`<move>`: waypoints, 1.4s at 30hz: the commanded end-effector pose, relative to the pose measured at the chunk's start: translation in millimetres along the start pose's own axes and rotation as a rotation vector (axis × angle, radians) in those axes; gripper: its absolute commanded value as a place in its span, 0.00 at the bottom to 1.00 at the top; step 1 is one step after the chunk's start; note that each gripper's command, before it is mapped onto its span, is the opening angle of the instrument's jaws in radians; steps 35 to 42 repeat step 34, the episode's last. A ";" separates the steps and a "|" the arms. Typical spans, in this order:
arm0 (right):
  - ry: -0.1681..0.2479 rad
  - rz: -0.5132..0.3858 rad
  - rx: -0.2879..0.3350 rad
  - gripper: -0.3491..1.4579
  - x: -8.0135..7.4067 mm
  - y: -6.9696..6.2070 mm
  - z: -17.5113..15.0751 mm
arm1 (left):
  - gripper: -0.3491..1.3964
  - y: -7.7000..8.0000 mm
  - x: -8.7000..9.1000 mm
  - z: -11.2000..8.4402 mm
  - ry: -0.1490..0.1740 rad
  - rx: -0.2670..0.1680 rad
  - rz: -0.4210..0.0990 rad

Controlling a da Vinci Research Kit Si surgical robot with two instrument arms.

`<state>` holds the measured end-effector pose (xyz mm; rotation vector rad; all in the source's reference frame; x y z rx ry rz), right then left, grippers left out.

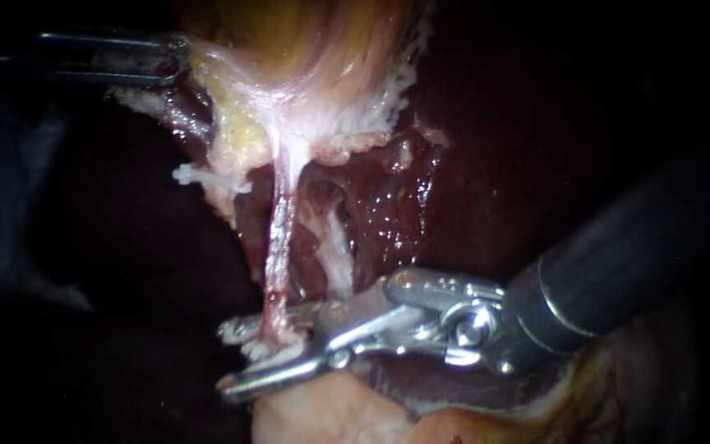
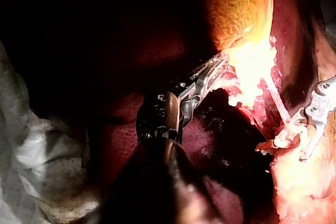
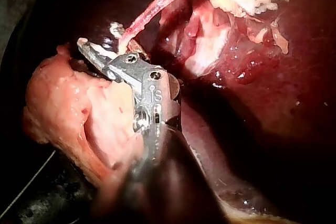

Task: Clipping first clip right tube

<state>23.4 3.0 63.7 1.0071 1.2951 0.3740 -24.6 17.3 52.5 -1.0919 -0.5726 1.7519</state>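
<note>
The dark red liver [image 1: 486, 148] fills our field, and the yellowish gallbladder [image 1: 306, 41] lies over its upper part. Our right instrument [image 1: 233, 358] enters from the lower right. Its jaws stand apart with a clear gap and straddle the lower end of a pink tube [image 1: 279, 238]. Our left instrument [image 1: 166, 59] enters from the upper left, its jaws closed on the pale edge of the gallbladder. The tube runs taut from the gallbladder down to a pale tissue mass [image 1: 314, 415], where it passes between the right instrument's jaws.
</note>
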 end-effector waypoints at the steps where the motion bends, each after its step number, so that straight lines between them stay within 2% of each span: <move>1: 0.002 0.005 -0.006 0.36 -0.2 0.1 -0.1 | 0.00 0.0 0.0 0.0 0.000 0.000 0.000; 7: 0.009 0.017 -0.022 0.27 -0.2 0.4 -0.4 | 0.00 0.0 0.0 0.0 0.001 0.003 0.000; 11: 0.013 0.017 -0.030 0.16 -0.3 0.6 -0.8 | 0.00 0.0 0.0 0.0 0.001 0.003 0.000; 17: 0.014 0.094 -0.031 0.00 -0.4 0.9 -1.3 | 0.00 -0.1 0.0 0.0 0.001 0.002 0.000; 20: 0.014 0.136 -0.031 0.00 -0.5 1.0 -1.6 | 0.00 -0.1 0.0 0.0 0.001 0.003 0.000; 25: -0.008 0.135 -0.042 0.00 -0.8 1.0 -1.9 | 0.00 -0.1 0.0 0.0 0.001 0.003 0.000; 42: -0.009 0.133 -0.042 0.00 -1.0 1.3 -2.1 | 0.00 -0.1 0.0 0.0 0.001 0.003 0.000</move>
